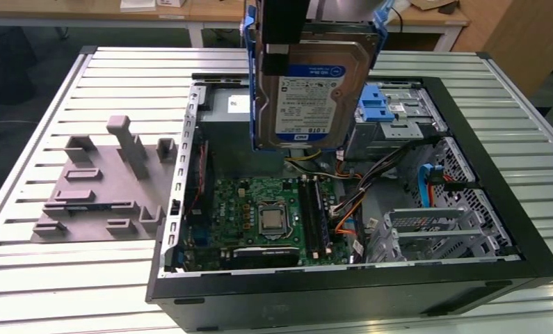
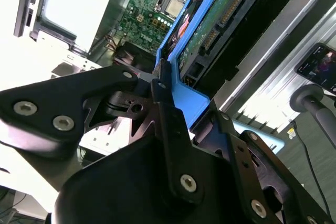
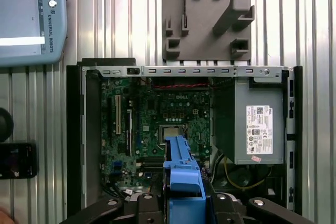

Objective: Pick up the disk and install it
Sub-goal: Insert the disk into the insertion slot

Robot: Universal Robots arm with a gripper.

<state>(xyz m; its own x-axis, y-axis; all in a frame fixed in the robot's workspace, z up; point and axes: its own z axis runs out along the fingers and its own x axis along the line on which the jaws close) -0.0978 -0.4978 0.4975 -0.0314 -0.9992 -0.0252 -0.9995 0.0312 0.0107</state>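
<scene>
The ribbed metal tabletop (image 1: 72, 292) carries an open black computer case (image 1: 350, 300) (its insides showing) and, just beside it on the exterior view's left, a grey moulded fixture plate (image 1: 86, 198).

Silver disk (image 1: 327, 52), white-and-blue label (image 1: 304, 104), blue caddy (image 1: 251, 104); green motherboard (image 1: 257, 209); black case (image 1: 350, 296); grey fixture (image 1: 95, 198); ribbed, seemingly silver desk (image 1: 62, 292).

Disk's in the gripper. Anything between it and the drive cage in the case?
Nothing visible does. The gripper holds the disk on edge above the open computer case; the drive cage sits just to the exterior view's right of it. Cables lie lower in the case, beneath the disk.
</scene>
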